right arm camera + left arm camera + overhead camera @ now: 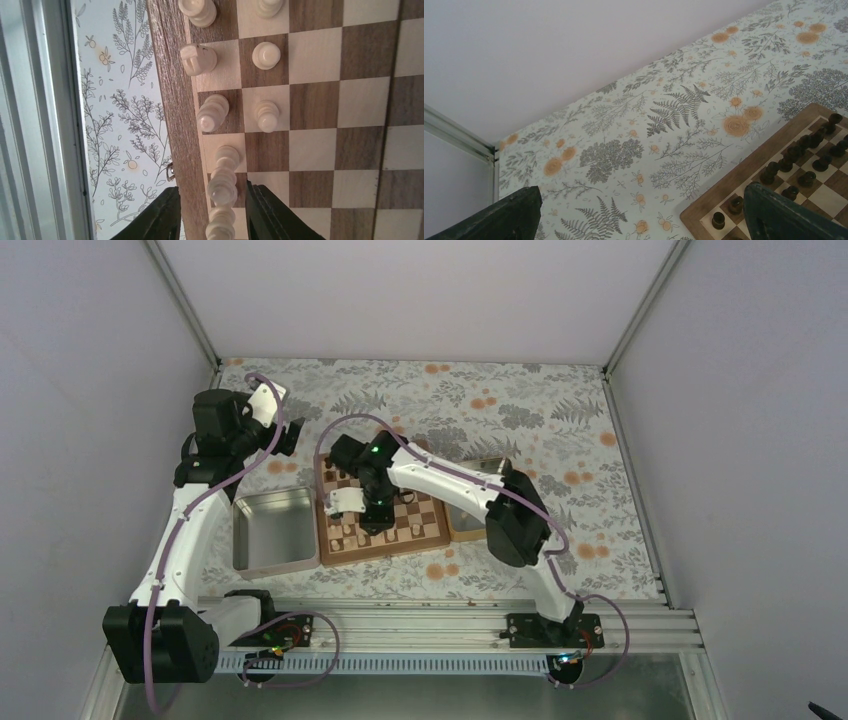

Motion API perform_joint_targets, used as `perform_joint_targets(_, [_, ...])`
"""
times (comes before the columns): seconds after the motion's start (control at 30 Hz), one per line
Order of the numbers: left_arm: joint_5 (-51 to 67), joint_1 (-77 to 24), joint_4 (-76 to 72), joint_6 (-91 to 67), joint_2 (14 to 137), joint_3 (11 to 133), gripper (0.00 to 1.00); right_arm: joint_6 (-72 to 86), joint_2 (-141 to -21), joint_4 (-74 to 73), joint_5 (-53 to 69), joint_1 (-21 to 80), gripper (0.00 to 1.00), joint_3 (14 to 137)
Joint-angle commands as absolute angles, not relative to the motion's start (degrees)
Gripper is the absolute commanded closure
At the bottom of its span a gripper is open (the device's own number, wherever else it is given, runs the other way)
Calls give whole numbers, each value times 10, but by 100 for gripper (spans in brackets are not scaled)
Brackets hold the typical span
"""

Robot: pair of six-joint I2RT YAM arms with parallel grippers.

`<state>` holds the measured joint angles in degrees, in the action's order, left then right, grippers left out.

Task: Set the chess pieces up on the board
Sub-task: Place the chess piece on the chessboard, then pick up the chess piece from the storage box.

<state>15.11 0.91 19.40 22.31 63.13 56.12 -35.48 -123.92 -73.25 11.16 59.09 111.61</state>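
Note:
The board (320,100) fills the right wrist view. Pale chess pieces stand along its left edge, among them a knight (199,59) and a pawn (266,55). My right gripper (212,192) is open, and a tall pale piece (222,186) stands on the edge row between its fingers (167,215), with a gap on each side. From above, that gripper (370,512) hovers over the near-left part of the board (430,532). My left gripper (639,200) is open and empty above the floral cloth, beside the board's far corner (734,185), where dark pieces (796,152) stand.
A shiny metal tray (272,530) lies left of the board. A wooden-rimmed tray (465,525) lies on its right, partly under the right arm. An aluminium rail (440,620) runs along the near edge. Walls enclose the table.

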Motion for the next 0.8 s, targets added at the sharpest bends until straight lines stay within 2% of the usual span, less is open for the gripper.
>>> perform_joint_targets(0.0, [158,11,192,231,628,557,0,-353,-1182,-737,123,582,63,1119])
perform_joint_targets(0.17, [159,11,193,230,628,559,0,-351,-1121,-737,110,541,61,1097])
perform_joint_targets(0.33, [158,11,193,229,628,561,0,-344,-1062,-717,77,438,61,1040])
perform_joint_targets(0.57, [158,11,194,228,628,563,0,-350,-995,-651,39,291,63,884])
perform_joint_targets(0.77, [160,11,196,227,625,563,0,-347,-986,-595,35,233,64,789])
